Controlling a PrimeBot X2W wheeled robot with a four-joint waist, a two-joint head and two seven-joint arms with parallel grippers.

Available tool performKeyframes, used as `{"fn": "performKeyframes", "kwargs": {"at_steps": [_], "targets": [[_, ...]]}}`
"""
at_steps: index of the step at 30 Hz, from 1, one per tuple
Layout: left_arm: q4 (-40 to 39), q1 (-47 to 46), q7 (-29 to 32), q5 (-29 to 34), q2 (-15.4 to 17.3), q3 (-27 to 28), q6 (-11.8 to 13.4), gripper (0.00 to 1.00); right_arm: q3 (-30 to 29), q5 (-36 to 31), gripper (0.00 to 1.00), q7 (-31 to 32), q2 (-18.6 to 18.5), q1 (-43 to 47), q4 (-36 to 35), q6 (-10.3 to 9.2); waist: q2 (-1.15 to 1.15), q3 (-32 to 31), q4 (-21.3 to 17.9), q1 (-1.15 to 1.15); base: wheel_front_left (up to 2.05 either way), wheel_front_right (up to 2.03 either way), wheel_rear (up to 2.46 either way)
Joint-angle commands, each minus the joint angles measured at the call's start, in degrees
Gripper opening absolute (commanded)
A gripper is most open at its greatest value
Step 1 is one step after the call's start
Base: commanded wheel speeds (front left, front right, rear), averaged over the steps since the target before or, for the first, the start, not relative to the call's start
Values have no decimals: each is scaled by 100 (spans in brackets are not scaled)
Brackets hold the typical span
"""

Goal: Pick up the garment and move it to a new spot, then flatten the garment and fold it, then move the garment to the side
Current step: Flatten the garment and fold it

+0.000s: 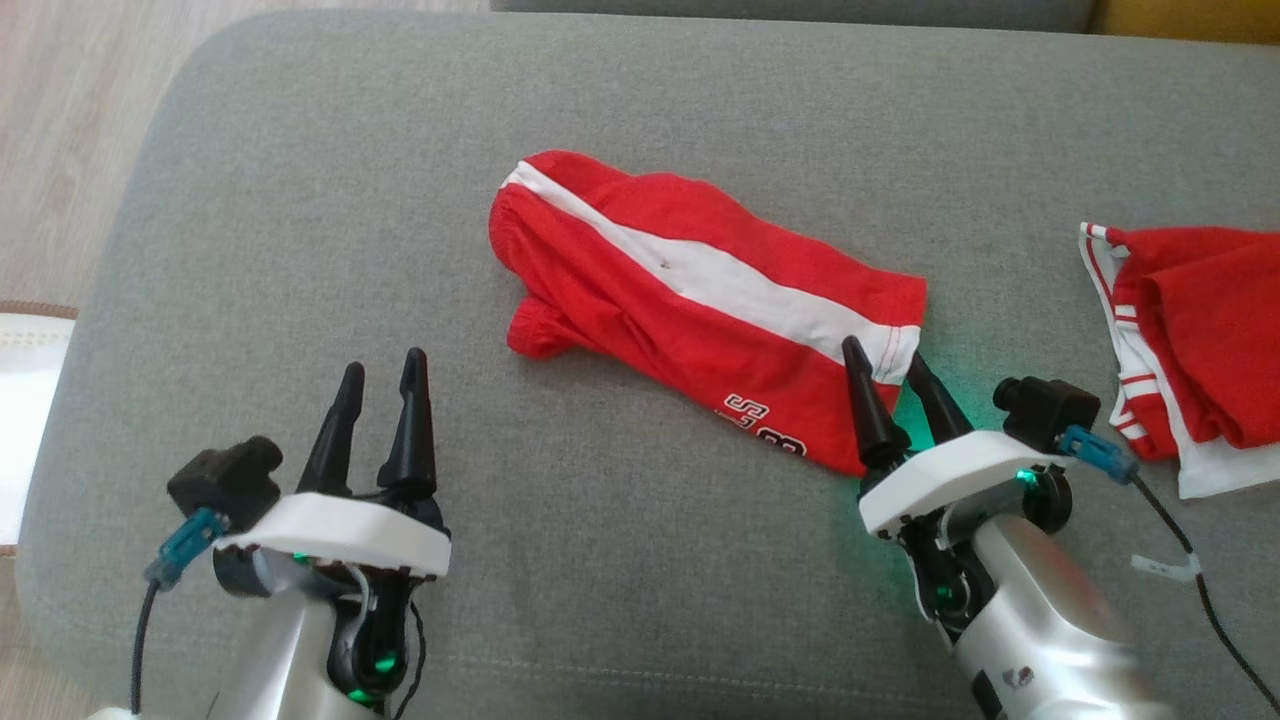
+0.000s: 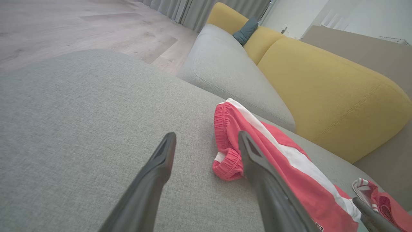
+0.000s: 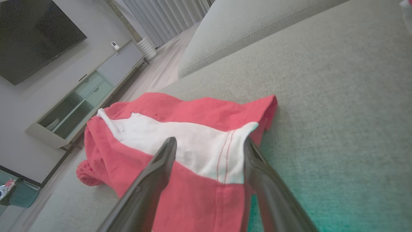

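Red shorts with a white side stripe (image 1: 700, 310) lie folded on the grey cushion (image 1: 300, 250), waistband at the upper left, hem at the lower right. My right gripper (image 1: 885, 360) is open at the hem, one finger over the red cloth and one beside the white stripe's end; in the right wrist view the hem (image 3: 222, 154) sits between its fingers (image 3: 157, 174). My left gripper (image 1: 385, 368) is open, hovering over bare cushion left of the shorts. In the left wrist view the waistband (image 2: 225, 135) lies just beyond my left gripper (image 2: 206, 137).
A second red and white garment (image 1: 1190, 340) lies bunched at the cushion's right edge. A yellow sofa back (image 2: 322, 80) and another grey cushion (image 2: 225, 64) stand behind. Wooden floor (image 1: 60, 130) lies left of the cushion, with a white object (image 1: 25, 400) at the left edge.
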Motion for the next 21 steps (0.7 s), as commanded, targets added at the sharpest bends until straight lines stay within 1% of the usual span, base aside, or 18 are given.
{"fn": "performKeyframes", "kwargs": {"at_steps": [1,13,14,15,21], "targets": [[-164,-244,-70,-24,39,135,22,100,91,21,100,15,88,-175,-104,-4,0,9,12,0,0,0,0],[-154,-253,-70,-12,39,152,36,100,174,219,100,29,88,-405,72,-4,0,49,46,0,0,0,0],[-152,-250,-70,-11,39,149,36,100,189,230,35,22,88,-419,67,-4,0,44,43,0,0,0,0],[-150,-247,-70,-11,39,148,35,100,200,223,0,12,88,-434,61,-4,0,40,40,0,0,0,0],[-147,-226,-70,12,39,210,43,100,243,187,0,-27,88,-378,-165,-4,0,-41,-42,0,0,0,0]]}}
